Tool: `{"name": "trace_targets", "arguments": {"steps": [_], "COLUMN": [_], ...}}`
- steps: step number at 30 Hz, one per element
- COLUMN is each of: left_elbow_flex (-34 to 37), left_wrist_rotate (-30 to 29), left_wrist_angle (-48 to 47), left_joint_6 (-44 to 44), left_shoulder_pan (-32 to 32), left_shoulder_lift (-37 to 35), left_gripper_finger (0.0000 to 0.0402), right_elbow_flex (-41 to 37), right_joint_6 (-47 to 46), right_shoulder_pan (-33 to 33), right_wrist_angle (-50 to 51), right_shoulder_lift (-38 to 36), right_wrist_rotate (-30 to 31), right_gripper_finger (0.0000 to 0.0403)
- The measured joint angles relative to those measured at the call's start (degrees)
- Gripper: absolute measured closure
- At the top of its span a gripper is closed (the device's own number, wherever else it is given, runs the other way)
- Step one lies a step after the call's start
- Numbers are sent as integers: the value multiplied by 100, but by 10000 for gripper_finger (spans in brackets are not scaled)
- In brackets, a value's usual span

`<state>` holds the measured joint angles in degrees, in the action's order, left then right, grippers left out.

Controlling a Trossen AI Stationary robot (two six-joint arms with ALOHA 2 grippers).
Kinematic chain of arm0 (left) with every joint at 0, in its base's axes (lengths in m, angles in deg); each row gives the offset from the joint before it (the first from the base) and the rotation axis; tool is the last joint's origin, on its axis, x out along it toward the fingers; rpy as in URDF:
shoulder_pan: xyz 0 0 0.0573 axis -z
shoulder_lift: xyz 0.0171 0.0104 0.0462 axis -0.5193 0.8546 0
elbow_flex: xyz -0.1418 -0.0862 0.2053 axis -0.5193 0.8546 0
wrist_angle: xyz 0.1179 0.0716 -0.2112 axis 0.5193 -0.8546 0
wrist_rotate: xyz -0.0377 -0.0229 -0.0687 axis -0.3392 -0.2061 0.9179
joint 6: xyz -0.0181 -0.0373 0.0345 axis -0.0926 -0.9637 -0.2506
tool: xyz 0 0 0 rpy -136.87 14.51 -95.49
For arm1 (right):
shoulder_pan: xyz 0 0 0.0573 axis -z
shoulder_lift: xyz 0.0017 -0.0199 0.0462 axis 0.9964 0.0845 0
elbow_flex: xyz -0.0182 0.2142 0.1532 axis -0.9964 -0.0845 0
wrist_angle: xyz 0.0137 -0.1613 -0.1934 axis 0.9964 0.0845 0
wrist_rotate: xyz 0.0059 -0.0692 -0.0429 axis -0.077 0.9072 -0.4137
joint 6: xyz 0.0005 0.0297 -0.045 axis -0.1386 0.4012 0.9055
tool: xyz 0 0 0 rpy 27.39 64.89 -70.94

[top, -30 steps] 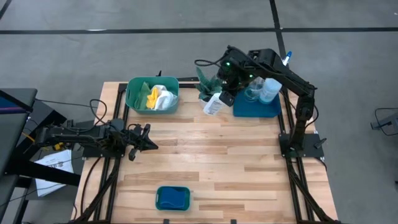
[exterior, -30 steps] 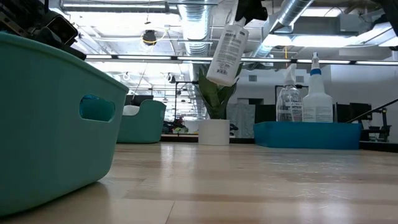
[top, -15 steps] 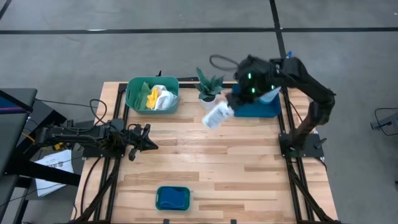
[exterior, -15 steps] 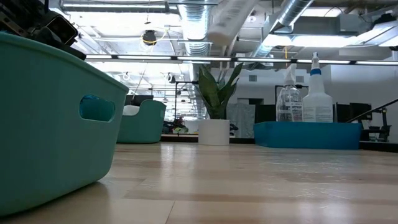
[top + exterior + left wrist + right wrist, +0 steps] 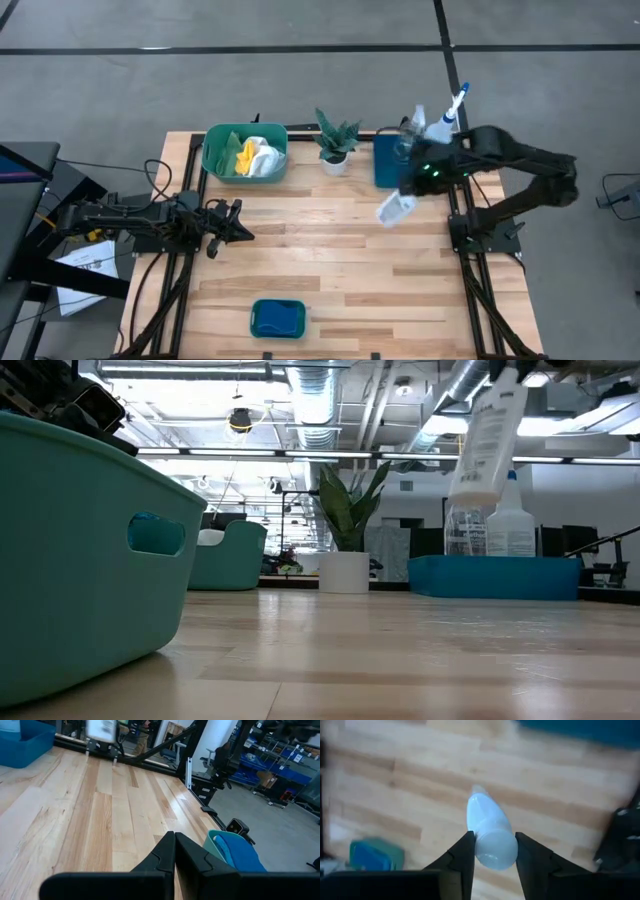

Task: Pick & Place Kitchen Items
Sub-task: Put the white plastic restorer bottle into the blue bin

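The right gripper (image 5: 492, 855) is part-open, its two dark fingers (image 5: 462, 857) clamped on the sides of a small white plastic bottle (image 5: 396, 210), held in the air right of centre in the high view, over the wooden table (image 5: 330, 260), just below the dark blue tray (image 5: 385, 165). In that tray stand the clear spray bottle (image 5: 412, 135) and the white spray bottle with blue trigger (image 5: 445, 118). The left gripper (image 5: 232, 222) rests closed at left of centre. At the bottom sits a green tub of blue sponges (image 5: 277, 318); at upper left, a green tub of cloths (image 5: 245, 152).
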<state>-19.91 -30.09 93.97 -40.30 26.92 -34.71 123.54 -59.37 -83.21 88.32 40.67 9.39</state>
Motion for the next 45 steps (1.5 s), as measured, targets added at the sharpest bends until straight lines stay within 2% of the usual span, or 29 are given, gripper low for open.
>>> {"name": "trace_targets", "arguments": {"steps": [4,7,13,20,27,31,35,45], "left_elbow_flex": [0,0,0,0,0,0,0,0], "left_wrist_rotate": [-2,-4,-22,-20,-17,-15,-11,0], "left_wrist_angle": [0,0,0,0,1,1,0,0], "left_joint_6": [0,0,0,0,0,0,0,0], "left_shoulder_pan": [2,2,0,1,1,1,2,2], "left_shoulder_lift": [0,0,0,0,0,0,0,0], "left_gripper_finger": [399,399,399,399,399,399,399,399], "right_elbow_flex": [-325,-447,-257,255,445,448,451,369], "right_joint_6": [517,1277,2971,4404,5632,6288,6886,7489], "right_shoulder_pan": [794,1476,2539,3265,3669,3676,3671,3693], "right_wrist_angle": [3,4,-5,-7,-5,-4,-6,-150], "right_shoulder_lift": [-430,-494,8,744,1152,1275,1416,1508], "right_wrist_rotate": [186,250,203,169,179,612,659,937], "right_gripper_finger": [295,295,295,295,295,295,295,295]}}
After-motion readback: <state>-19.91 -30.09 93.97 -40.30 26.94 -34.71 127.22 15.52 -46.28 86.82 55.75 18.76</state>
